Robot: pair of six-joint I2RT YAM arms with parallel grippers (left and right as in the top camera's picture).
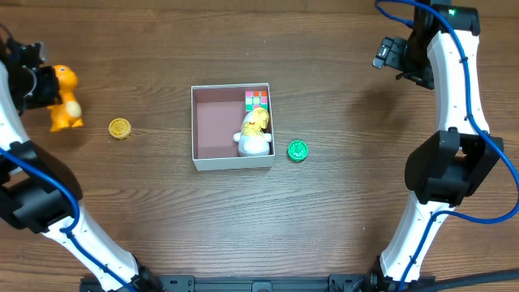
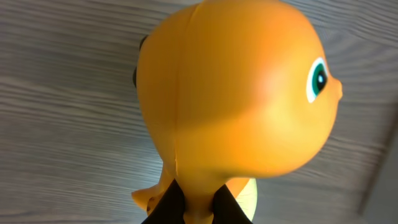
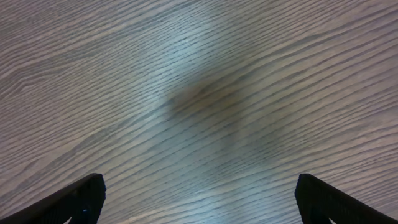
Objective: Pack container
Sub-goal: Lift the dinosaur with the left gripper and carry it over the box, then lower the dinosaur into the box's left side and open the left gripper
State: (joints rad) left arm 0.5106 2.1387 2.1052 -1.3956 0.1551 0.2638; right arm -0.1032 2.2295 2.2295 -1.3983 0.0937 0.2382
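Left pincer (image 2: 198, 206) clamped tight on orange toy (image 1: 64, 99), far left of container (image 1: 212, 130). Right pincer (image 3: 199, 196) gaping, empty, far right of container. Container sits between pincers, right half already filled. Risk: narrow grip under big head; toy may swivel, slip, clip container's left wall.

The table (image 1: 340, 203) is dark brown wood with a plain lengthwise grain, smooth, with a soft sheen under the light. The orange toy figure (image 2: 236, 93) looks like smooth, glossy plastic with a moulded seam. The container (image 1: 233, 163) has thin, matt white walls like card and a dull pink floor. At three o'clock of it a green disc (image 1: 298, 150) shines like plastic. At nine o'clock a yellow disc (image 1: 120, 128) looks duller.
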